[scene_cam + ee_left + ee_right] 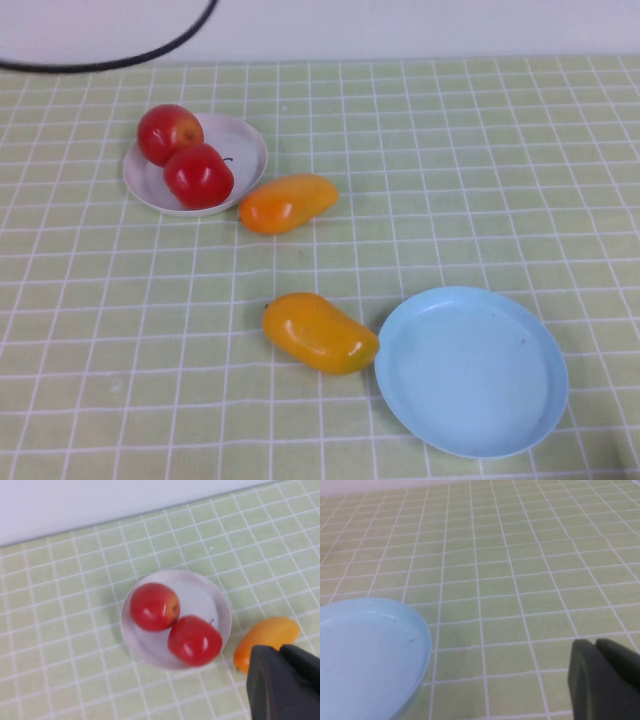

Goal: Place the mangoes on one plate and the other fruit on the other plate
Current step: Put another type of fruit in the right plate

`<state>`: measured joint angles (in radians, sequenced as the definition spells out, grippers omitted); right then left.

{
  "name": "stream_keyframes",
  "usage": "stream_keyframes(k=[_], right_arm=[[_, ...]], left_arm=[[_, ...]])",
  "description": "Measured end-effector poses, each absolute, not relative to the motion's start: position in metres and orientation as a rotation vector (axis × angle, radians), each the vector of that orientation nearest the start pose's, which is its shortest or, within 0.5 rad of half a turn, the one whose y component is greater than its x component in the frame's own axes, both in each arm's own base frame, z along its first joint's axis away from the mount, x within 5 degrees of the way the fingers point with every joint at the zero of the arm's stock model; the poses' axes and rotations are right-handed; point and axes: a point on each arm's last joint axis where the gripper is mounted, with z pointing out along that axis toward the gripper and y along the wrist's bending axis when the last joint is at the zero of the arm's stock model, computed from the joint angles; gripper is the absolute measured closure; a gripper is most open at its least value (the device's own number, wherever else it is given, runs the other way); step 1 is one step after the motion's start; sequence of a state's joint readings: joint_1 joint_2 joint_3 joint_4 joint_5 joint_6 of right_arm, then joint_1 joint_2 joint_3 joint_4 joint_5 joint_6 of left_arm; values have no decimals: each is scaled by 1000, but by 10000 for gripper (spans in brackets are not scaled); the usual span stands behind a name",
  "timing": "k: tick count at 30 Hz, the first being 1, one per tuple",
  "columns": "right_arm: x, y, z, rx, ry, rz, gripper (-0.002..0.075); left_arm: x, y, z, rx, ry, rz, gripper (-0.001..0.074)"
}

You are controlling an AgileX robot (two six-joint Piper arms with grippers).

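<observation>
Red apples [185, 155] already sorted on white plate [245, 140] at 10 o'clock; mangoes [320, 333] off blue plate [470, 420], awaiting pickup; left gripper [282, 652] above apples, right gripper [600, 645] beside blue plate, both shut and empty

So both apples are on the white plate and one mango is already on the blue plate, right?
Not quite. Both apples are on the white plate, but the blue plate holds nothing: both mangoes lie on the table, as the high view shows.
</observation>
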<state>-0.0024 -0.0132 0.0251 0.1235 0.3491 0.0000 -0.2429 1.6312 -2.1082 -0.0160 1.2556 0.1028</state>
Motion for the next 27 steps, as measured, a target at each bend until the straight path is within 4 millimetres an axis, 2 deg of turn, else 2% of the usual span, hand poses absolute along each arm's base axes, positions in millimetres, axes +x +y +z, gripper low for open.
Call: stream_keyframes(k=[3,6,9,13,20,23,27], right_arm=[[53,4,174,80,1842,118,742],[53,4,174,80,1842,118,742],[53,4,174,80,1842,118,742],[53,4,174,80,1842,118,742],[53,4,174,80,1842,118,742],[53,4,174,80,1842,118,741],[53,4,174,80,1842,118,742]], left_arm=[[273,-68,506,387,2219,-75,735],[236,-58,499,385,2240,-77,734],[206,-50,481,372,2255,-72,735],[157,-38,453,334,2179,-87,735],[83,-20,386,266,2038,-134,735],[61,-13,364,259,2001,-112,735],[44,-8,343,225,1980,-131,735]])
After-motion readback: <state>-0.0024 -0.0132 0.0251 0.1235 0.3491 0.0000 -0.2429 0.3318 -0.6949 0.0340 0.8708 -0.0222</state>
